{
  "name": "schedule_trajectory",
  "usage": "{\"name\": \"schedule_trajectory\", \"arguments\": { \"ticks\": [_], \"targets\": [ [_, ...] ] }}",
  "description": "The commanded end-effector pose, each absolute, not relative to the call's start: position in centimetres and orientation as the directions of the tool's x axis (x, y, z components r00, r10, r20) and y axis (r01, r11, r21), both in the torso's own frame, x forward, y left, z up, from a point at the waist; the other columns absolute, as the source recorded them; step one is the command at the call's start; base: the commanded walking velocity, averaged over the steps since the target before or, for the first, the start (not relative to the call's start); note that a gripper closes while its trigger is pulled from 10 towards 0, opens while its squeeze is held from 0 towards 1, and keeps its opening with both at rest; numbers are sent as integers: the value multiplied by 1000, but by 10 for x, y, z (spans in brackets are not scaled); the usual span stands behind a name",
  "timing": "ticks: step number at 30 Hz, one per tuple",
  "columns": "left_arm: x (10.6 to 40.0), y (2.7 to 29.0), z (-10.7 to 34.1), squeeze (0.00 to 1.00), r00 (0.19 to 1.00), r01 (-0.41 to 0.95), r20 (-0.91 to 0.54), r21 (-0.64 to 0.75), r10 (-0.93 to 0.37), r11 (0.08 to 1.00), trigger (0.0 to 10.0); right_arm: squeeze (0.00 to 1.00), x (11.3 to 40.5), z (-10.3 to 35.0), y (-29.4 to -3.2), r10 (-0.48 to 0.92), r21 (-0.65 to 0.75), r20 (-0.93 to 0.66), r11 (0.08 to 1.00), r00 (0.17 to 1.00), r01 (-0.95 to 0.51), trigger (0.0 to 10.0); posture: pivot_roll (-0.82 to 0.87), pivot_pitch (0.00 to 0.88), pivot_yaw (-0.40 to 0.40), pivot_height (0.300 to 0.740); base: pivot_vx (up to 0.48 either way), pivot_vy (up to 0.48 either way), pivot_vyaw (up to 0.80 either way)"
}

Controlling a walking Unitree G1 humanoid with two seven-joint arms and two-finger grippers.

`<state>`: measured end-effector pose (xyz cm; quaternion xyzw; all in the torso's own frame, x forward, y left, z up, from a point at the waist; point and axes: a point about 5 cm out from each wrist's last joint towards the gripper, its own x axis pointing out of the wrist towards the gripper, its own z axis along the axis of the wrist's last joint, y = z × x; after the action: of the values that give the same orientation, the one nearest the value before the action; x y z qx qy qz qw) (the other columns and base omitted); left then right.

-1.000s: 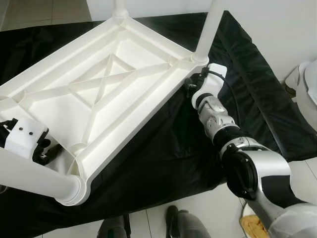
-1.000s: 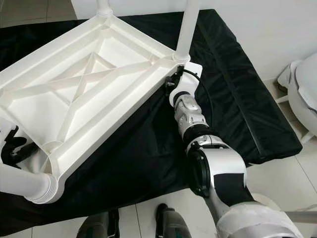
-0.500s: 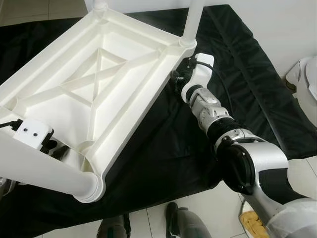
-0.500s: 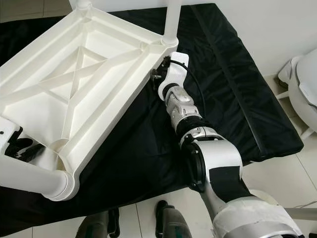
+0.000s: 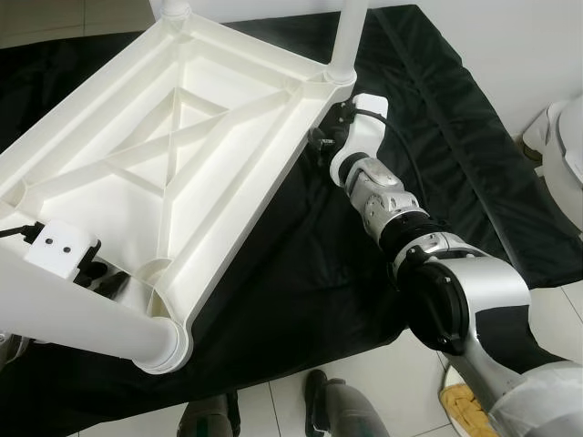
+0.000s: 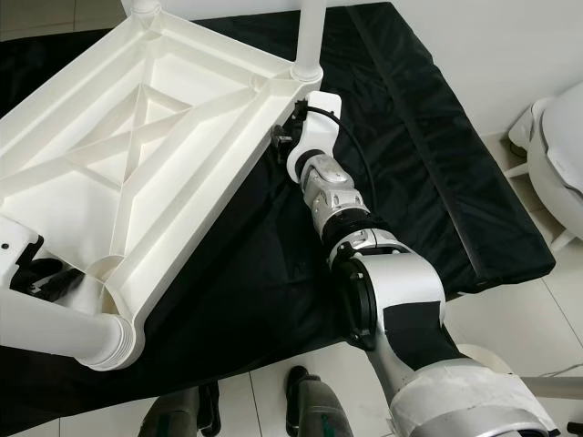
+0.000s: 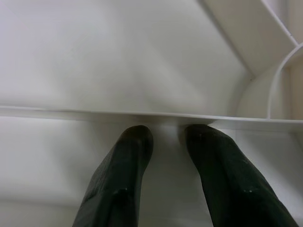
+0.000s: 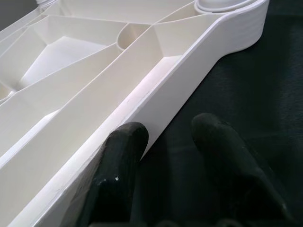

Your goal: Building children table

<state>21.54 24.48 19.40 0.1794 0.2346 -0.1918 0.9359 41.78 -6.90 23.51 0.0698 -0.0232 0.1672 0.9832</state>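
Observation:
A white plastic children's table [image 5: 182, 155] lies upside down on a black cloth [image 5: 437, 155]. Legs stand in its far left [image 5: 173, 9] and far right [image 5: 348, 36] corners, and a third leg [image 5: 82, 319] juts from the near corner. My left gripper [image 5: 98, 273] sits inside the near left corner; in the left wrist view its fingertips [image 7: 137, 137] rest slightly apart against a thin white rib. My right gripper [image 6: 284, 138] is at the table's outer rim just below the far right leg, open. One of its fingers [image 8: 125, 142] touches the rim and the other lies over the cloth.
The black cloth covers a low pad that ends at the tiled floor [image 5: 392, 382] near my feet [image 5: 342, 410]. A white rounded object [image 5: 565, 137] stands at the right edge. A white wall runs behind the pad.
The table has turned and slid on the cloth: its far right corner went left and away, its near corner came right. My right gripper followed the rim. The view also shifted slightly.

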Motion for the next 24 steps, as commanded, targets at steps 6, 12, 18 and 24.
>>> {"name": "schedule_trajectory", "arguments": {
  "ticks": [6,12,18,24],
  "targets": [
    [207,212,196,0,728,616,-470,128,-499,777,10000,0,396,241,6,651,63,76,753,755,-655,10000,166,293,-3,740,0,0,0],
    [206,205,197,0,703,646,-460,95,-543,757,10000,0,391,242,16,713,74,95,691,694,-720,10000,157,293,-4,740,0,0,0],
    [202,200,195,0,669,680,-469,76,-576,729,10000,0,387,234,19,746,72,72,658,662,-749,10000,149,282,-4,740,0,0,0],
    [204,199,193,0,667,682,-471,74,-578,727,10000,0,387,232,19,745,65,66,661,664,-748,10000,148,274,-4,740,0,0,0]
  ]
}}
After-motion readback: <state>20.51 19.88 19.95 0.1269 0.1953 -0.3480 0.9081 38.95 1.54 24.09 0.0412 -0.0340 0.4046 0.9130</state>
